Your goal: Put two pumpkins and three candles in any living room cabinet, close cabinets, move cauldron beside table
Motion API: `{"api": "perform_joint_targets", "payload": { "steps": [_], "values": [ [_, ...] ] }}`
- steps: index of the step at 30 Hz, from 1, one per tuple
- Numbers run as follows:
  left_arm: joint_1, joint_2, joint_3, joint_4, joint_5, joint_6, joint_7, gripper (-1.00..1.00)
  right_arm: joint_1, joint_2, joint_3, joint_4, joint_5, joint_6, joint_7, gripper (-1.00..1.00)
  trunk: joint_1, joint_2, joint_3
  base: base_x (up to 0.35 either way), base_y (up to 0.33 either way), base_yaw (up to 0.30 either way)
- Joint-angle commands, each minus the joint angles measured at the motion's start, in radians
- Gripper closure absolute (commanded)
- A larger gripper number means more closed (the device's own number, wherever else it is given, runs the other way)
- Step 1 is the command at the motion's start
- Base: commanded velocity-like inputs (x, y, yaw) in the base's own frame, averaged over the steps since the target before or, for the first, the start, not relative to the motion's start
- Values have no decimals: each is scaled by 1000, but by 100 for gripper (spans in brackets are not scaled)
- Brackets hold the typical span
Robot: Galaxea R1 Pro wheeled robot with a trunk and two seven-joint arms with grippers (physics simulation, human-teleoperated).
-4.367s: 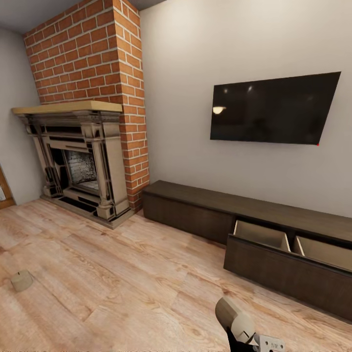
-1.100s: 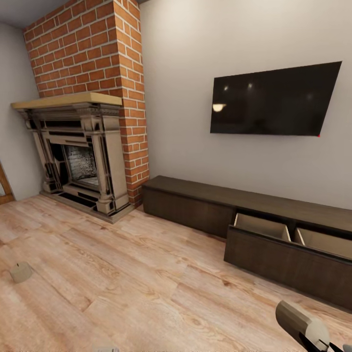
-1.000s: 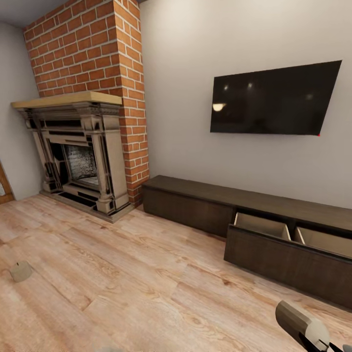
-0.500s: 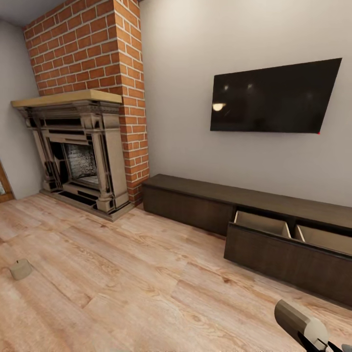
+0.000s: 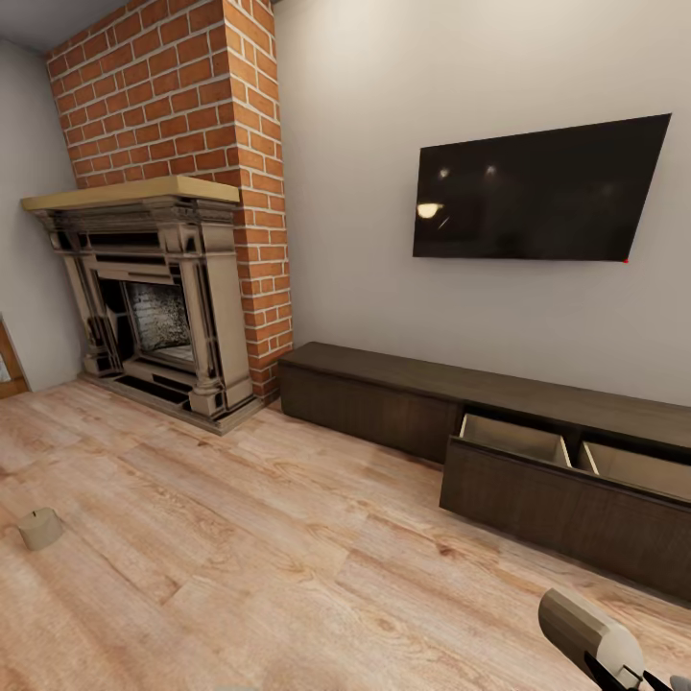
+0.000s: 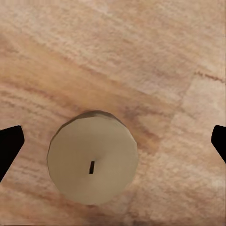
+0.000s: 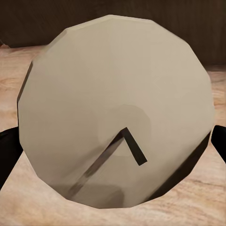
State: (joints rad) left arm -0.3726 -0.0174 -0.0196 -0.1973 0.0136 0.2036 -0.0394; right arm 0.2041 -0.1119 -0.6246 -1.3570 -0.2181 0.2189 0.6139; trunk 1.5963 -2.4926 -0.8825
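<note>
- Head view, compared with the picture about four seconds back: the whole scene has shifted slightly, so the camera moved. The candle held in the right claw has gone from lower centre to the lower right corner, nearer the open drawer.
- Over the last second the frame is nearly steady; the held candle has barely shifted. Judgement: the approach to the cabinet has paused or slowed.
- Right claw: closed on that candle. In the right wrist view its top face with the dark wick sits between the dark fingertips.
- Left claw: spread wide, holding nothing. Its fingertips stand well clear on both sides of a second candle, which stands upright on the wooden floor, off-centre toward one finger.
- A third candle rests on the floor at the far left of the head view, well apart from the cabinet.
- Cabinet drawer is pulled out, pale interior showing, nothing visible inside.
- Meaning for the task: one candle is in hand, and one is lined up for a left grasp that is not yet made. No candle is stored yet.
- The pumpkins, the cauldron and the tabletop remain to be dealt with. Drawer must be shut afterwards.
</note>
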Motion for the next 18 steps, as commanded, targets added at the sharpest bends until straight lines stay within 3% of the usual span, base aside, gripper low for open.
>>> {"api": "perform_joint_targets", "payload": {
  "steps": [1, 4, 11, 18],
  "values": [
    [0, 0, -2, -2, 1, 6, 3, -100, 0, 0, -1, -1, -15, 13, 12, 100, 4, -7, -4, 0, 0, 0],
    [0, 0, -2, -2, 2, 6, 8, -100, 0, 0, -1, -1, -16, 13, 12, 100, 5, -8, -16, 0, 0, 0],
    [0, 1, -2, -2, 2, 7, 13, -100, 0, 0, -1, -1, -16, 13, 13, 100, 5, -8, -16, 0, 0, 0],
    [0, 1, -2, -2, 2, 6, 13, -100, 0, 0, 0, -1, -17, 13, 13, 100, 8, -10, -43, 0, 0, 0]
  ]
}}
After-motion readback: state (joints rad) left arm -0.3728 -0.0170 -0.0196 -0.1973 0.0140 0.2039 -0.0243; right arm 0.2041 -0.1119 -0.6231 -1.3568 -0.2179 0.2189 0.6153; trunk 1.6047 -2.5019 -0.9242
